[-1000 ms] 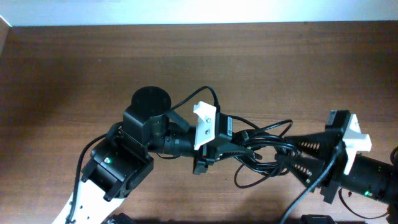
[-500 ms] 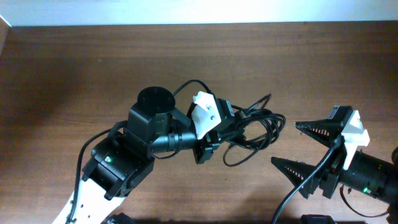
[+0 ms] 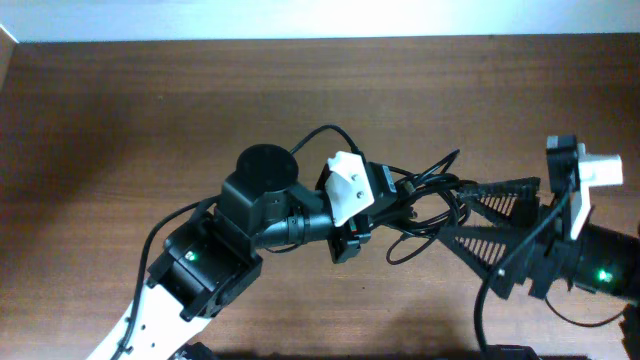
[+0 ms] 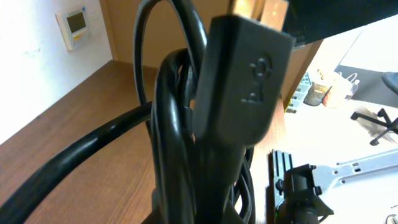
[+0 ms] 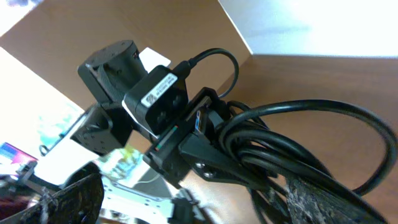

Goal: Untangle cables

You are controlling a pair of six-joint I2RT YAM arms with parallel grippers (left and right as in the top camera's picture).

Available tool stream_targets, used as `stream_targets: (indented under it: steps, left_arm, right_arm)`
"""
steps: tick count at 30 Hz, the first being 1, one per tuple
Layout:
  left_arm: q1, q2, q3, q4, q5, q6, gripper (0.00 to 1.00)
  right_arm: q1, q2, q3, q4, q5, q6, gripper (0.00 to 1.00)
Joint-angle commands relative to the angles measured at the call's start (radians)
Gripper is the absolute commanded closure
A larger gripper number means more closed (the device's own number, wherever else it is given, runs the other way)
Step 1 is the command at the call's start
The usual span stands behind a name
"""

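Observation:
A tangled bundle of black cables [image 3: 432, 196] hangs from my left gripper [image 3: 385, 205], which is shut on it well above the brown table [image 3: 150, 120]. In the left wrist view the bundle [image 4: 180, 143] fills the frame, with a black USB plug [image 4: 245, 74] standing up in front. My right gripper [image 3: 452, 210] is open, its two toothed fingers [image 3: 500, 186] reaching in from the right on either side of the bundle's right-hand loops. In the right wrist view the loops [image 5: 292, 149] lie against one finger [image 5: 323, 199], with the left gripper [image 5: 186, 146] behind them.
The left arm's black body [image 3: 265, 170] and white wrist camera mount [image 3: 350, 185] sit at mid-table. The right arm's white mount [image 3: 590, 175] is at the right edge. The pale wall edge [image 3: 320, 15] bounds the table at the back.
My left gripper has carried the cable bundle slightly back. My right gripper opened, drew back, then came in again with its open fingers around the bundle's right loops.

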Motion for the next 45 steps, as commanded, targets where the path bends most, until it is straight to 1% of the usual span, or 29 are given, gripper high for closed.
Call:
stream_targets:
  steps: [1,5,8,9,10,12,14,16,18,22,23,26,30,35,38,40,45]
  left_arm:
    - [-0.009,-0.002,0.007,0.042,0.012,-0.018,1.0]
    - [-0.009,-0.002,0.007,0.08,0.013,-0.029,1.0]
    - [-0.009,-0.002,0.007,0.114,0.06,-0.032,1.0]
    - [-0.009,-0.002,0.007,0.115,0.066,-0.032,1.0]
    - [-0.009,-0.002,0.007,0.113,0.068,-0.032,1.0]
    - [-0.009,-0.001,0.007,0.105,0.077,-0.032,1.0]
    - [-0.01,-0.001,0.007,0.105,0.109,-0.032,1.0]
    - [-0.016,0.0,0.007,0.105,0.11,-0.032,1.0]
    - [-0.016,0.005,0.007,0.105,0.109,-0.032,1.0]
    - [-0.016,0.023,0.007,0.108,0.113,-0.032,1.0]
    - [-0.016,0.026,0.007,0.114,0.126,-0.032,1.0]
    - [-0.02,0.039,0.007,0.172,0.232,-0.032,1.0]
    - [-0.052,0.057,0.007,0.203,0.23,-0.031,1.0]
    - [-0.066,0.082,0.007,0.219,0.223,-0.032,1.0]
    - [-0.066,0.082,0.007,0.229,0.227,-0.032,1.0]
    - [-0.066,0.082,0.007,0.238,0.234,-0.032,1.0]
    - [-0.066,0.082,0.007,0.251,0.308,-0.018,1.0]
  right_arm:
    - [-0.005,0.029,0.011,0.002,-0.024,0.065,0.1]
    - [-0.005,0.045,0.011,0.002,-0.024,0.065,0.12]
    - [-0.005,0.054,0.011,0.004,-0.023,0.065,0.14]
    - [-0.005,0.056,0.011,0.005,-0.023,0.065,0.14]
    - [-0.005,0.061,0.011,0.01,-0.023,0.065,0.17]
    - [-0.005,0.071,0.011,0.033,-0.024,0.068,0.18]
    - [-0.005,0.078,0.011,0.062,-0.024,0.107,0.19]
    - [-0.005,0.079,0.011,0.087,-0.025,0.133,0.22]
    - [-0.005,0.081,0.011,0.115,-0.055,0.136,0.23]
    - [-0.005,0.081,0.011,0.119,-0.076,0.135,0.23]
    - [-0.005,0.081,0.011,0.119,-0.076,0.135,0.23]
    - [-0.005,0.086,0.011,0.127,-0.076,0.135,0.23]
    - [-0.005,0.088,0.011,0.14,-0.076,0.135,0.32]
    - [-0.005,0.088,0.011,0.141,-0.076,0.132,0.5]
    - [-0.005,0.088,0.011,0.142,-0.075,0.132,0.51]
    - [-0.005,0.088,0.011,0.142,-0.071,0.132,0.54]
    - [-0.005,0.092,0.011,0.142,-0.069,0.131,0.55]
